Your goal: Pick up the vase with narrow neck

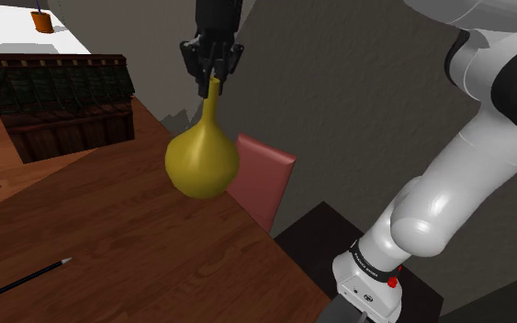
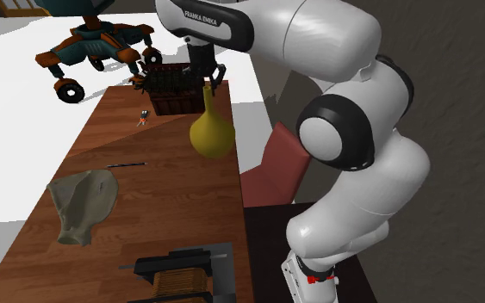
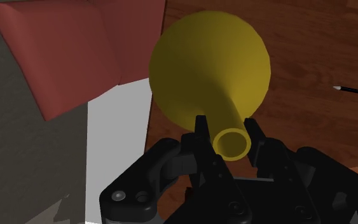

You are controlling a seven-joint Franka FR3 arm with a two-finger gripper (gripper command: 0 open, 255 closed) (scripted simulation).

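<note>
Item count: one yellow vase [image 1: 201, 161], one pencil [image 1: 22, 280], two dark crates [image 1: 63, 105], one grey-green cloth [image 2: 81, 205], one red panel [image 1: 264, 179].

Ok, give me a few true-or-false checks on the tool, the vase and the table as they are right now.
1. The tool is shut on the neck of the vase. True.
2. The vase is blue. False: it is yellow.
3. The vase lies on its side. False: it is upright, with its neck up between the tool's fingers.
4. A pencil lies on the wooden table. True.
</note>
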